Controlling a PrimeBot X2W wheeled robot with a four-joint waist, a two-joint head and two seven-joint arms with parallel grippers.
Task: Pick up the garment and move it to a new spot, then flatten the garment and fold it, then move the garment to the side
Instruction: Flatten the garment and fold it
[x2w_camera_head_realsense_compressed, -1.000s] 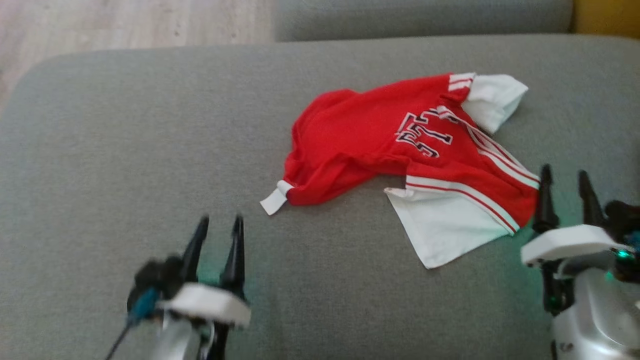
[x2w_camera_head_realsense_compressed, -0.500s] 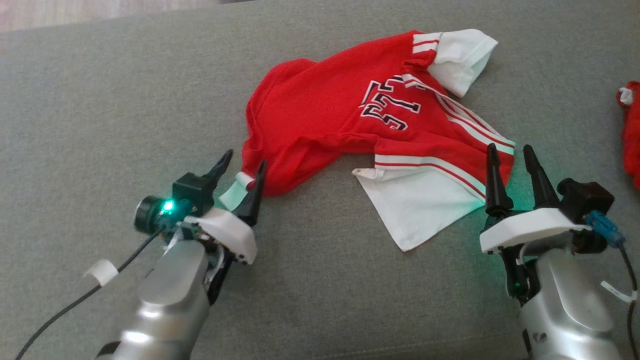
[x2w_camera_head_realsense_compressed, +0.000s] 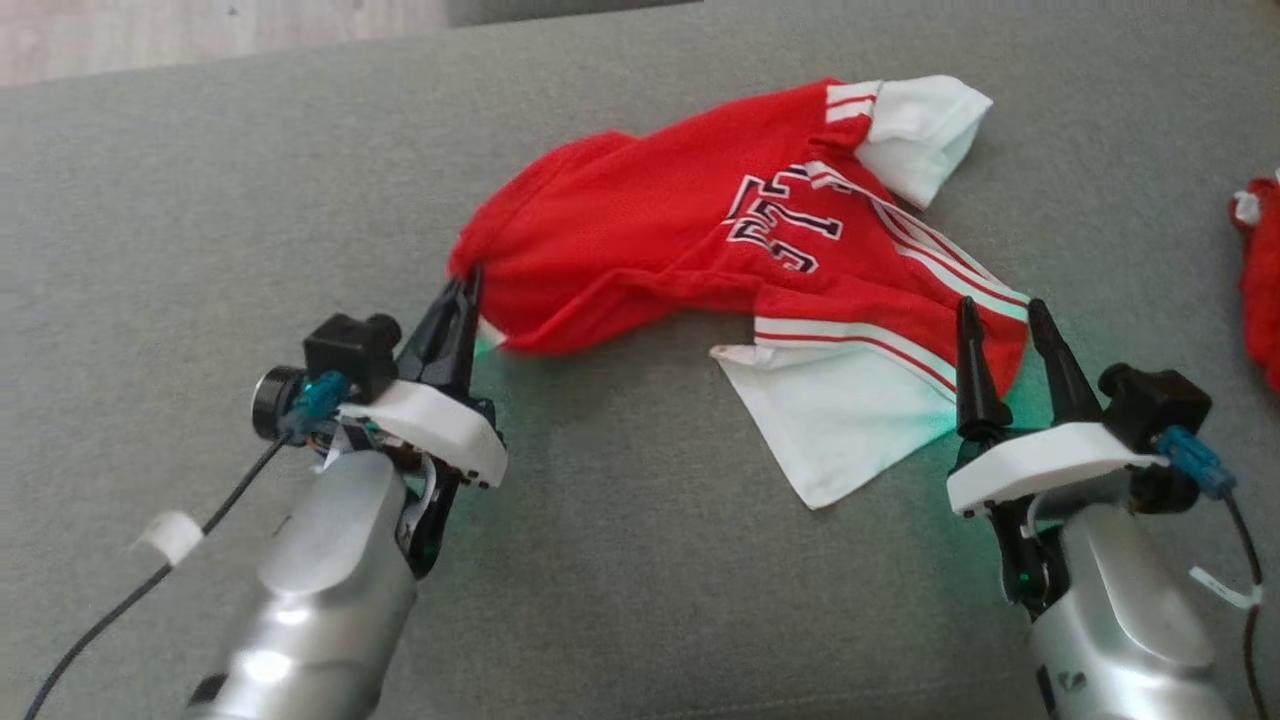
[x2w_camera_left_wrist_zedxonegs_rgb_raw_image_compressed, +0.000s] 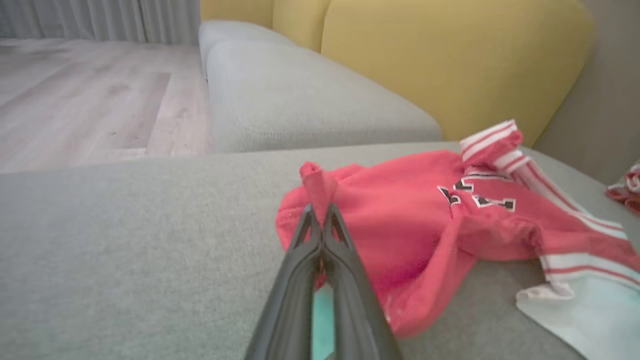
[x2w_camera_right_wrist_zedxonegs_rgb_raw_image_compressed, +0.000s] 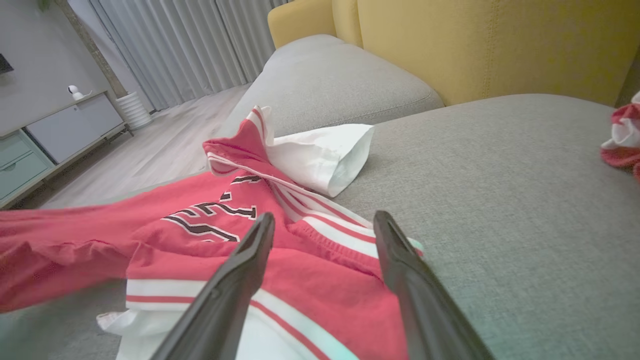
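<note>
The left claw (x2w_camera_head_realsense_compressed: 463, 288) was open — now it pinches 1 corner of the red shirt (x2w_camera_head_realsense_compressed: 640, 230) on the gray couch (x2w_camera_head_realsense_compressed: 200, 200). The right claw (x2w_camera_head_realsense_compressed: 1000, 310) is open at the other end, so lifting can start.

A second red-and-white cloth (x2w_camera_head_realsense_compressed: 1262, 280) lies toward the right edge of the grey sofa seat (x2w_camera_head_realsense_compressed: 200, 200), with a yellow backrest (x2w_camera_left_wrist_zedxonegs_rgb_raw_image_compressed: 450, 60) behind and wood floor (x2w_camera_left_wrist_zedxonegs_rgb_raw_image_compressed: 75, 100) beyond.

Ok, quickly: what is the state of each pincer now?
Left pincer: closed, holding the red jersey.
Right pincer: open, holding nothing.
</note>
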